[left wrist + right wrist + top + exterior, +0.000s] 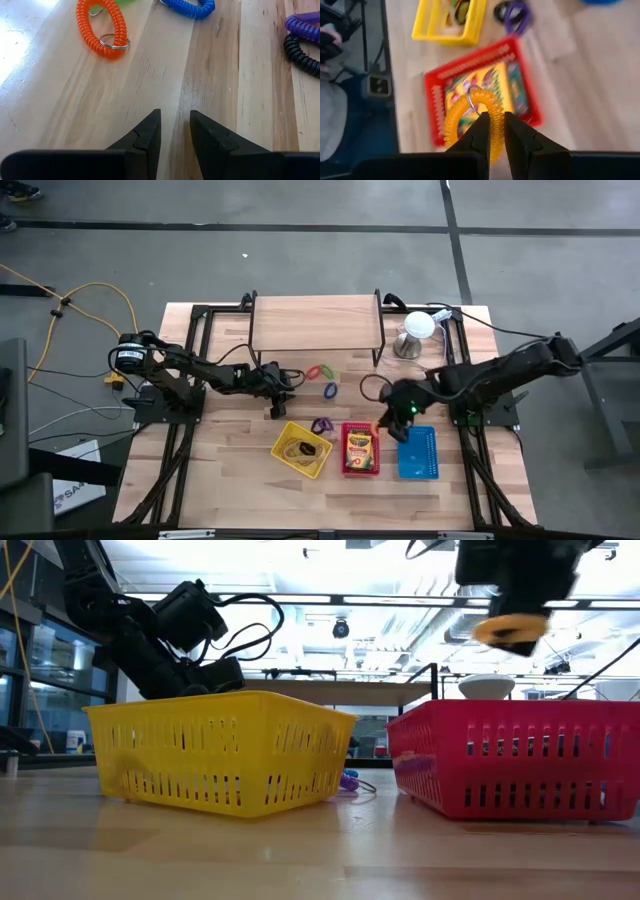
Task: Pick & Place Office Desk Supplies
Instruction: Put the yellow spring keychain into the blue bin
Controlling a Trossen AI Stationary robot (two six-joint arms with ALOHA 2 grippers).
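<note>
My right gripper [492,120] is shut on a yellow coil keyring [470,120] and hovers above the red basket [434,90], which holds yellow-and-green crayon boxes [485,87]. In the low view the yellow coil [510,630] hangs high over the red basket [520,765]. My left gripper [175,125] stands open just above the bare wood, nothing between its fingers. Past it lie an orange coil [102,25], a blue coil [192,7], and purple [305,25] and black [302,52] coils. The yellow basket [302,448] holds tan loops and a black item. My right gripper pinches the yellow coil's loop [492,111] between its two fingers, right beside the metal ring [471,100]. The fingers slant down from the table's right side. The coil hangs clear of the basket and of everything else.
A blue basket [418,453] stands right of the red one. At the far edge there is a wooden shelf on a black frame [316,323], and beside it a white dome on a metal base [415,332]. A green coil [328,369] lies near the orange one.
</note>
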